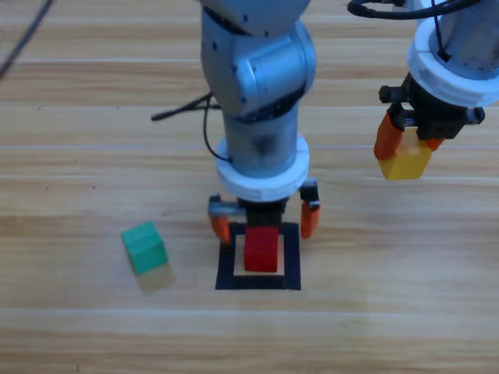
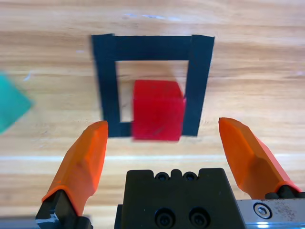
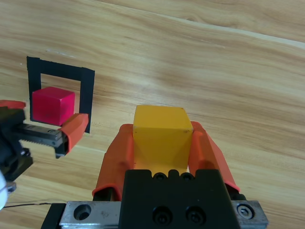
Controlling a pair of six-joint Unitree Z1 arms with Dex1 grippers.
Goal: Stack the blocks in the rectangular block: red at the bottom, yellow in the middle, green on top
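The red cube (image 1: 261, 249) (image 2: 157, 116) (image 3: 52, 105) rests inside the rectangular block of dark tape (image 1: 291, 261) (image 2: 198, 86) (image 3: 86, 90), toward its near edge. My left gripper (image 1: 265, 220) (image 2: 164, 136) hangs open just above it, one jaw on either side and neither touching. Off to the upper right, my right gripper (image 1: 407, 148) (image 3: 161, 138) is shut on the yellow cube (image 1: 405, 160) (image 3: 159, 136), held above the table. The green cube (image 1: 144, 246) (image 2: 10, 105) lies on the wood to the left of the tape outline.
A black cable (image 1: 183, 109) trails over the table behind the left arm. Another dark cable (image 1: 27, 35) crosses the upper left corner. Bare wooden tabletop (image 1: 390, 296) lies around the outline.
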